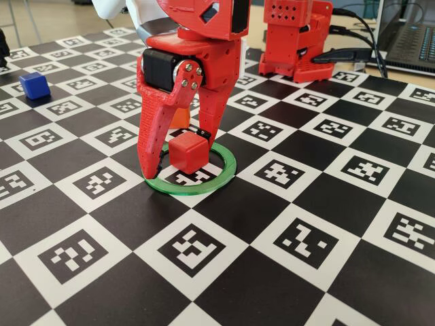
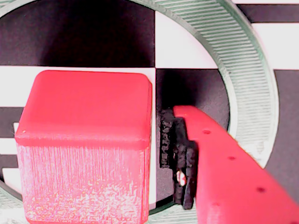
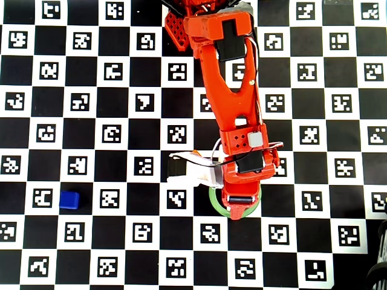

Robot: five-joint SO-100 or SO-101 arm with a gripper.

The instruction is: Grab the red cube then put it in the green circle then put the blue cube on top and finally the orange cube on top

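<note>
A checkerboard mat (image 1: pixel 224 204) of coded markers, with a laptop (image 1: pixel 411 41) behind.

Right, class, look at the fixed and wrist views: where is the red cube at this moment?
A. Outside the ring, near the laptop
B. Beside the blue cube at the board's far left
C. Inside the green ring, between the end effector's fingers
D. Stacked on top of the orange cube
C: in the fixed view the red cube sits within the green circle, between the fingers of the end effector, far from the blue cube.
</note>
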